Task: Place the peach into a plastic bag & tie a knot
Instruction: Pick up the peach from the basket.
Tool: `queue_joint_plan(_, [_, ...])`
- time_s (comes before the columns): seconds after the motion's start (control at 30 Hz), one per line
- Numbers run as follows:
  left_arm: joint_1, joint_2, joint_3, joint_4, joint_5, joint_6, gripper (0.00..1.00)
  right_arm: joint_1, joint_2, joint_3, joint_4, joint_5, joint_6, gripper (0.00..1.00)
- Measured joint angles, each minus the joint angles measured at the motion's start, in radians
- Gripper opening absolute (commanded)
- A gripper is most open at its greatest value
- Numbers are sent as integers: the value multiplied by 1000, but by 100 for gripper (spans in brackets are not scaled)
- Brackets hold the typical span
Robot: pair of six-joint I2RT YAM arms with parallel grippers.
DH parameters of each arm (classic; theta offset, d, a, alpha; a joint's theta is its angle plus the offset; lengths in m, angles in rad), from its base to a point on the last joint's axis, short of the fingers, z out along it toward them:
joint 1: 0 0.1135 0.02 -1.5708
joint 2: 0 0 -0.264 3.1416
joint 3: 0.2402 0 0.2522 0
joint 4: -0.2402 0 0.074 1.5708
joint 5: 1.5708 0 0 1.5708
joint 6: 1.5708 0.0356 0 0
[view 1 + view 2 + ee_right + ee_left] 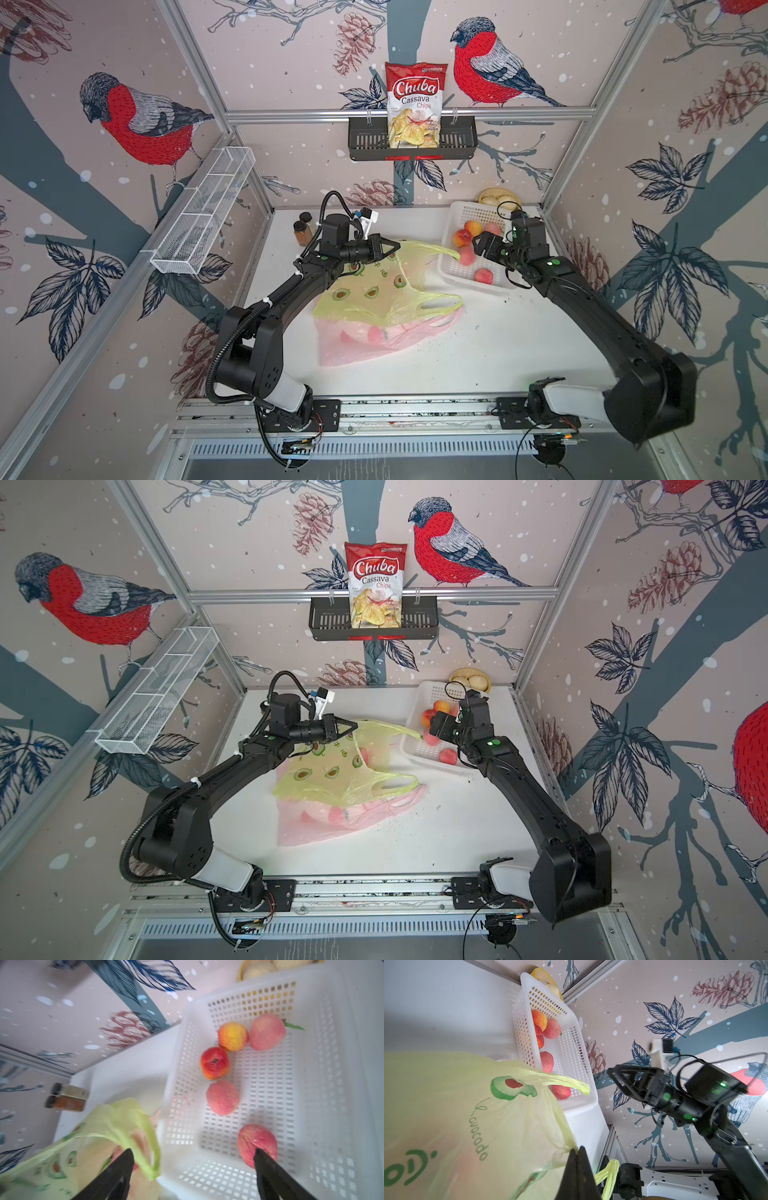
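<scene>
Left claw (pixel 578 1148) pinched, right claw (pixel 193 1150) spread wide

We see a black left arm (pixel 291 286) and right arm (pixel 590 307), white-shelled at the bases. A ribbed cable (pixel 214 365) follows the left; the left gripper (pixel 395 247) and right gripper (pixel 193 1150) have tapered black fingers.

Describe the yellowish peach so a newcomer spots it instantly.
On the white table, find the white perforated basket at the far right corner. At its far end lies the yellowish peach, beside a red peach and a pink one. Of the five peaches there, it alone shows yellow-orange skin.
</scene>
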State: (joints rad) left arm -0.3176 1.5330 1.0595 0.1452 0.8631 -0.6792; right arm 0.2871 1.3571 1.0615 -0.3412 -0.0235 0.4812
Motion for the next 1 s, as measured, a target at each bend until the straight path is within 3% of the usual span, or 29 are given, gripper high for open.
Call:
queue_joint_plan(0.23, [0,-6,-27,0,-3,6,0,-11,327,171,-27,27,-64,96])
queue_joint_plan(0.43, [0,-13,-33,0,-3,15,0,-11,579,349,-33,40,-87,88])
queue_joint_plan(0.57, [0,-14,-39,0,-3,18,0,-9,672,412,-35,42,-89,82])
queue_joint_plan(0.63, [0,-18,-39,0,-3,24,0,-7,685,417,-34,42,-89,76])
queue_joint_plan(0.77, [0,-24,-39,0,-3,25,0,1,680,404,-26,39,-88,55])
queue_joint_plan(1.0, [0,-24,-39,0,-3,28,0,16,457,266,-24,23,-60,46])
